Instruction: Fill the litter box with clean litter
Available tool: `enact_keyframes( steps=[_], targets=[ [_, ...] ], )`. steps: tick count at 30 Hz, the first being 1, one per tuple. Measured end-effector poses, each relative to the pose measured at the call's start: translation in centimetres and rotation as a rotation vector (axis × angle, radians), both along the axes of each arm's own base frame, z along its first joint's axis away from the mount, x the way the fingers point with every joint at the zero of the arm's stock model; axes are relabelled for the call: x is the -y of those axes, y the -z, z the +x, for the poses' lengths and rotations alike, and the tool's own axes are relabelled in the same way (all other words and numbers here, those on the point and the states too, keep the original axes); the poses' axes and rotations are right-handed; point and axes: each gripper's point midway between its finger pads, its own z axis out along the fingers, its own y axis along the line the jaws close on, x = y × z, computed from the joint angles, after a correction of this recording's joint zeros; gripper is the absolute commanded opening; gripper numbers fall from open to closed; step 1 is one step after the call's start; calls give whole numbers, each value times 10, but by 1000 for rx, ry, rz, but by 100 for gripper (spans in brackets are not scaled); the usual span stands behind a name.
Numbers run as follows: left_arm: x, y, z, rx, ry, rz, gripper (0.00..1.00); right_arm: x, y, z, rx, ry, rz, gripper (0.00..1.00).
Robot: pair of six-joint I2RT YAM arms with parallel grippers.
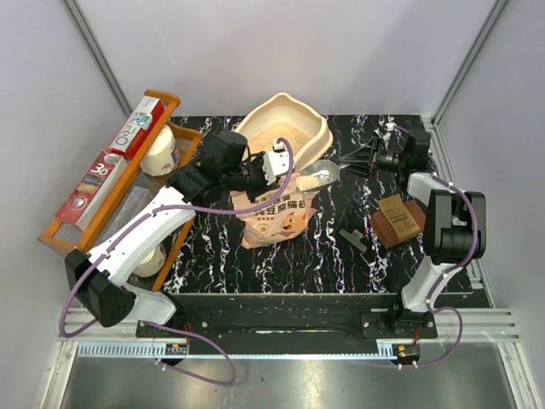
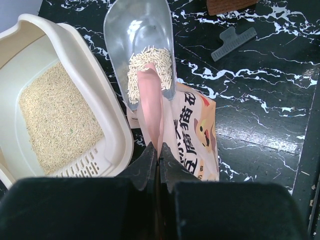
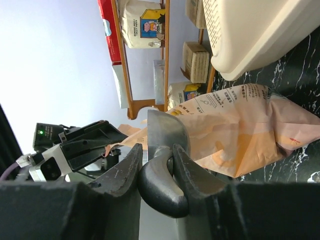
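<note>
Litter box [image 1: 285, 100]: cream tray at the far middle of the black marbled table [image 1: 341, 264]; peaked end of the rim facing away from the arms

Clean litter [image 2: 55, 120]: a pale, grainy layer over the floor of the litter box; a smaller heap lies in the front part of the scoop

Scoop [image 2: 140, 30]: clear bowl with a dark handle, held above the table just beside the litter box's near wall and over the top of the pink bag; the back of the bowl is bare

Pink bag [image 1: 277, 217]: crinkled and standing just in front of the litter box, its top pulled up

Left tool [image 2: 158, 150]: fingers closed tight, pinching a pink fold at the top of the bag

Right tool [image 3: 156, 155]: fingers clamped on the scoop's dark handle from either side

Grey clip [image 1: 352, 237]: flat on the table, right of the bag and apart from it

Brown block [image 1: 398, 220]: on the table near the right arm

Orange rack [image 1: 162, 98]: along the left edge, with boxes and packets on it
</note>
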Motion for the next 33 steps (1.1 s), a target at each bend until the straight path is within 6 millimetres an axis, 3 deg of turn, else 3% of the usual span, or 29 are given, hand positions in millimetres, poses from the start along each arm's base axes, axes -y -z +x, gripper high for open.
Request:
enact_keyframes(
  steps=[7, 14, 24, 33],
  targets=[
    [-2, 0, 0, 3, -2, 12, 0, 0, 15, -2, -75, -2, 56, 0],
    [-4, -1, 1, 11, -4, 21, 0, 1, 6, 0, -57, -8, 79, 0],
    [-17, -3, -10, 44, -5, 33, 0, 6, -37, 21, 90, -3, 60, 0],
    [-27, -1, -23, 61, 6, 39, 0, 15, -84, 72, 222, 163, -57, 0]
  ],
)
